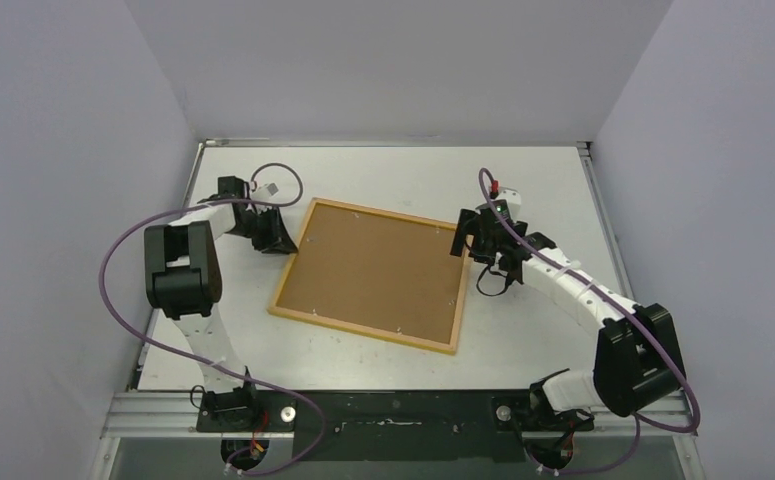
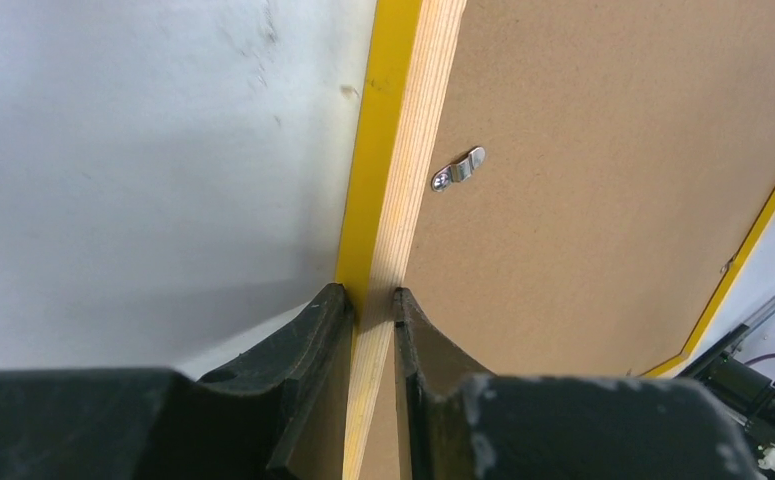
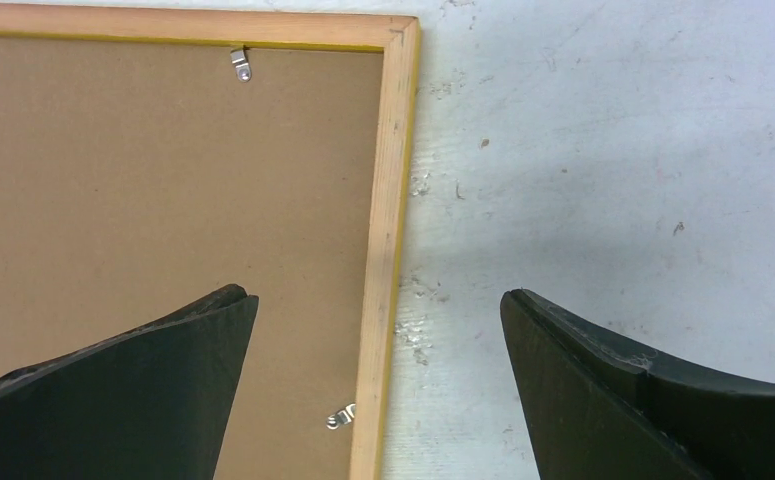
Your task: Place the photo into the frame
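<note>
The frame (image 1: 363, 331) lies back up on the table, pale wood rim showing, with the brown backing panel (image 1: 378, 268) set inside it. The photo is hidden. My left gripper (image 1: 285, 243) is at the frame's left edge. In the left wrist view that gripper (image 2: 371, 300) is shut on the frame rim (image 2: 408, 180), one finger on the yellow outer side and one on the panel side. My right gripper (image 1: 468, 240) hovers over the frame's right edge. Seen from the right wrist, it (image 3: 375, 296) stands wide open, straddling the rim (image 3: 388, 200) and holding nothing.
Small metal turn clips (image 2: 458, 170) (image 3: 240, 63) (image 3: 341, 417) sit along the inner rim over the backing panel (image 3: 163, 180). Bare white table (image 1: 413, 175) surrounds the frame. Grey walls close in left, right and behind.
</note>
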Available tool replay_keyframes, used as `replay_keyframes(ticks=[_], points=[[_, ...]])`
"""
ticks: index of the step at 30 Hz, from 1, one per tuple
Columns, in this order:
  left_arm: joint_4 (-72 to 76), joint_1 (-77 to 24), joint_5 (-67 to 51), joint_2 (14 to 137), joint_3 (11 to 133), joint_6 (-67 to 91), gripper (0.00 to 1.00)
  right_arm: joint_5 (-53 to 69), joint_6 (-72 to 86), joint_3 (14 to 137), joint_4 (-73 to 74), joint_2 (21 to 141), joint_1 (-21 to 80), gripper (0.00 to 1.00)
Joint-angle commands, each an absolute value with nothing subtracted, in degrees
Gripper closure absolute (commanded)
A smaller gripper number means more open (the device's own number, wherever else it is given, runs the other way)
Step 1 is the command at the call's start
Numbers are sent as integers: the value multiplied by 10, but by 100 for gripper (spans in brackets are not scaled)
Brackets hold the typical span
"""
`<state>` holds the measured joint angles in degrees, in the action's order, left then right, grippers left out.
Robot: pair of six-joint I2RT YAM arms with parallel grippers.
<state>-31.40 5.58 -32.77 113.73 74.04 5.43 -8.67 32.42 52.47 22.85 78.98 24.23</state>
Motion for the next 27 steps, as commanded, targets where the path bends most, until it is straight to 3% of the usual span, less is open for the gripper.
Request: replay_keyframes(ticks=[1,13,20,27], points=[[-316,31,-338,1105,685,73,100,-83,329,517,217,778,228,0],[-298,-15,-372,1050,577,64,100,-6,298,555,161,866,177,0],[-294,-42,-428,1026,548,56,100,103,265,689,91,987,278,1],[-296,-9,-502,1027,546,64,100,241,198,768,5,1086,356,6]])
